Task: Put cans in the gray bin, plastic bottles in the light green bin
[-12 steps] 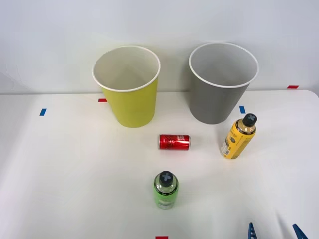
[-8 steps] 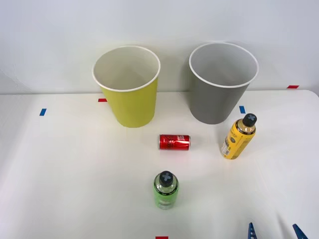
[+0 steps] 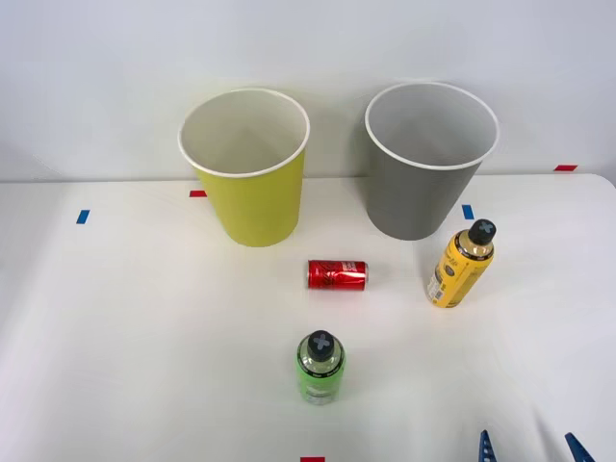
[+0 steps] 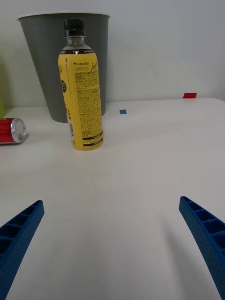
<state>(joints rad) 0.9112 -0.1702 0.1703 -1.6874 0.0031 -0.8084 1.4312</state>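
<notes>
Right gripper point(image 3: 529, 448) waiting with fingers spread wide at the frame's lower right.
Red can point(image 3: 337, 274) is lying centre; yellow bottle point(image 3: 460, 265) is standing right of it, below the gray bin point(image 3: 423, 183); green bottle point(image 3: 320, 371) is standing lower centre; light green bin point(image 3: 252, 192) is sitting upper left.

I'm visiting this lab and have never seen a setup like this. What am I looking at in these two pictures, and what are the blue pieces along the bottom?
A two-armed robot is sorting rubbish on a white table. One picture comes from a camera above its arms, the other from a camera on its right wrist. The blue ribbed pieces are the two fingers of the right gripper, spread open and holding nothing. At the back stand a light green bin and a gray bin. In front a red can lies on its side, while a yellow bottle and a green bottle stand upright. The wrist camera faces the yellow bottle.
</notes>
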